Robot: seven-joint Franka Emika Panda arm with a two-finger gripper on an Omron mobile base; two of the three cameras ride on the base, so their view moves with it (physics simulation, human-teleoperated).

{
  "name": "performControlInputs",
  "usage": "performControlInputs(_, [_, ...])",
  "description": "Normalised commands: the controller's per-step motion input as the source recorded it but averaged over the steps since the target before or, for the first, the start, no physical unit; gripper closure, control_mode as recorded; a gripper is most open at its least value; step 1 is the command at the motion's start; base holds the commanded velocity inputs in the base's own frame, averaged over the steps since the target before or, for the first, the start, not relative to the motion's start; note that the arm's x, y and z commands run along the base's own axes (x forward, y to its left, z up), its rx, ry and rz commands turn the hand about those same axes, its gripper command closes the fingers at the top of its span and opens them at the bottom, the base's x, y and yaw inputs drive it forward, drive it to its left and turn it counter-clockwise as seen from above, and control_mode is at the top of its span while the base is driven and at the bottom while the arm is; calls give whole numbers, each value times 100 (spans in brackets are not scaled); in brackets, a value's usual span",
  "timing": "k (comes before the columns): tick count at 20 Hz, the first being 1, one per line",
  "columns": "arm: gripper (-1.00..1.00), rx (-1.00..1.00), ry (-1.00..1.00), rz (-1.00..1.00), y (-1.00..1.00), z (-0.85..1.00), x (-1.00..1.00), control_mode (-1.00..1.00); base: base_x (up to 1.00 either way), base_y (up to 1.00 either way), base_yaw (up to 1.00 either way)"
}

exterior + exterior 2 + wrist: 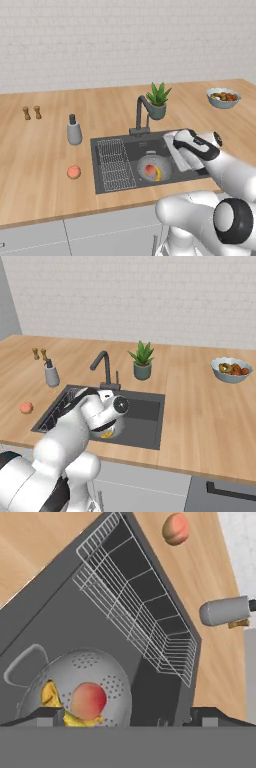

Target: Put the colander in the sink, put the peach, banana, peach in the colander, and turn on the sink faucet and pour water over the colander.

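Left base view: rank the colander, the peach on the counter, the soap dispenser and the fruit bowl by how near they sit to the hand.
From the hand over the sink:
1. Colander, just below it in the basin.
2. Fruit bowl, back right on the counter.
3. Peach on the counter and soap dispenser, both left of the sink; too close to call.

Perforated matt metal colander [95, 677], wooden counter [45, 150]

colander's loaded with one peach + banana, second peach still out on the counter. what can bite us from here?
1. The counter peach is round and free-standing; the open end effector could nudge it rolling.
2. The wire rack lies between it and the colander; a low carry might snag.
3. The faucet stands close behind the colander.
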Motion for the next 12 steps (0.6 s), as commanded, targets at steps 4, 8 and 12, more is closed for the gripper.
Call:
performControlInputs(4, [-100,-20,0,17,6,98,-8,-100,0,0,0])
performControlInputs(8, [-100,-24,3,21,35,78,-18,-100,0,0,0])
performControlInputs(12, [-100,-20,6,28,71,40,-1,-100,0,0,0])
